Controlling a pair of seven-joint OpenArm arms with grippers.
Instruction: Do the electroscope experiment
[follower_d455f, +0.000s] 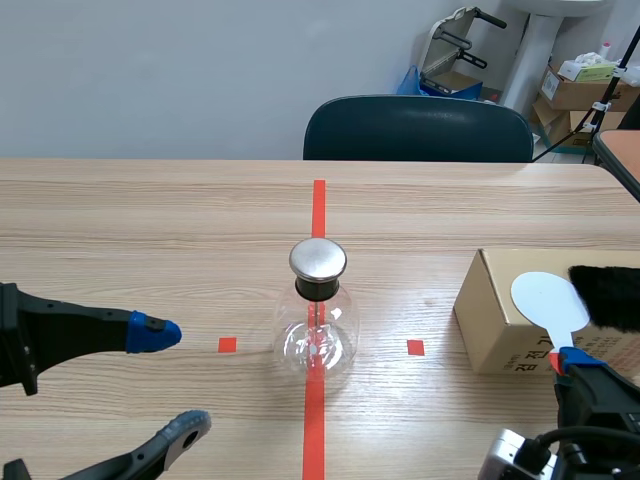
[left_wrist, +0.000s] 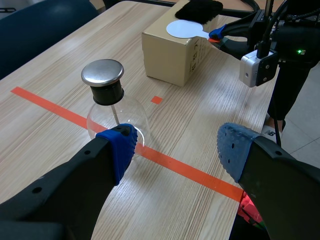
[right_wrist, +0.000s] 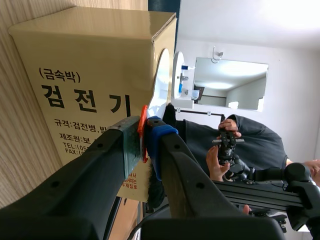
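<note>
Left hand (left_wrist: 177, 150): 1, released | right hand (right_wrist: 145, 132): 1, grasping paddle (follower_d455f: 545, 298) | electroscope flask (follower_d455f: 318, 322): 1 | box (follower_d455f: 488, 315): 1 | black fur (follower_d455f: 610, 292): 1

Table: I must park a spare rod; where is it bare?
Bare wood: the far strip between the electroscope flask and the chair, and the gap between flask and cardboard box. Crowded: the box top, with white paddle, black fur and right pincer; the open left pincer is near-left of the flask.
</note>
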